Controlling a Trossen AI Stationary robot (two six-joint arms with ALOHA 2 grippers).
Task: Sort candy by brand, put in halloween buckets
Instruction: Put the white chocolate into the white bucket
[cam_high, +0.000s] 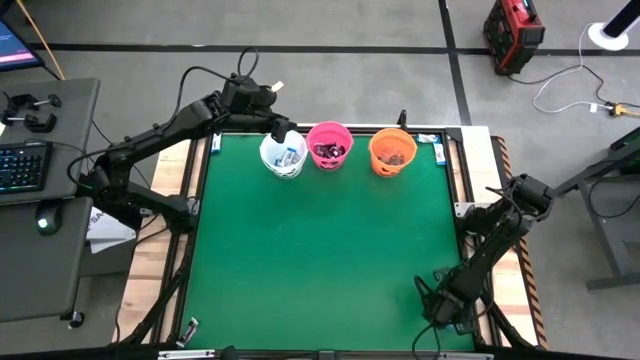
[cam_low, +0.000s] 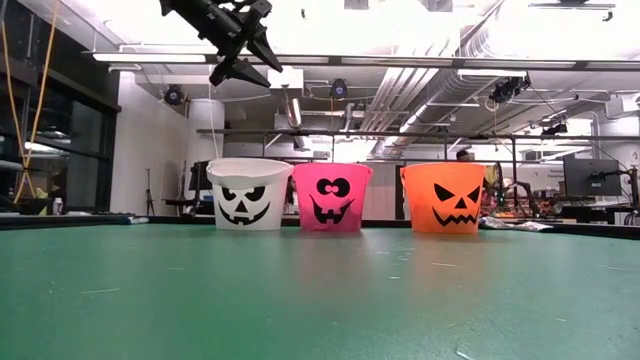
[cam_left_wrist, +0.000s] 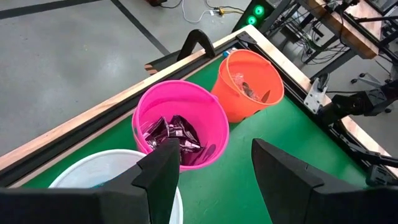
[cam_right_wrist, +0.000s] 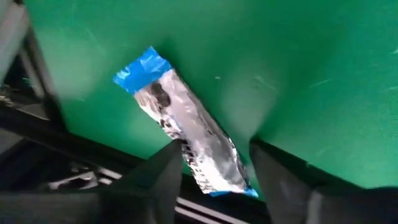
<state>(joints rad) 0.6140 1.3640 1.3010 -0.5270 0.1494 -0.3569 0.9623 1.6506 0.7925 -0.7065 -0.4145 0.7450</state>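
Three halloween buckets stand in a row at the table's far edge: white (cam_high: 284, 155), pink (cam_high: 329, 145) and orange (cam_high: 392, 152). Dark reddish candy (cam_left_wrist: 177, 134) lies in the pink one, and a few pieces (cam_left_wrist: 249, 90) lie in the orange one. My left gripper (cam_left_wrist: 214, 168) hangs open above the white bucket's rim with nothing between its fingers. My right gripper (cam_right_wrist: 216, 149) is at the table's right edge (cam_high: 462, 212), pointing steeply down. Its fingers stand on either side of the near end of a silvery candy with blue ends (cam_right_wrist: 180, 118), which lies on the green mat. My right gripper has its two fingers (cam_right_wrist: 168, 168) close beside the long sides of the silvery candy's near end (cam_right_wrist: 217, 165), coming from above at a slant, at an angle to the candy's length. I cannot tell whether they touch the wrapper.
The middle and near part of the green mat (cam_high: 320, 260) is free room. A wooden frame (cam_high: 160, 250) borders the table. A desk with a keyboard (cam_high: 22, 165) and mouse stands to the left. Small blue-and-white items (cam_high: 441, 150) sit by the far right corner.
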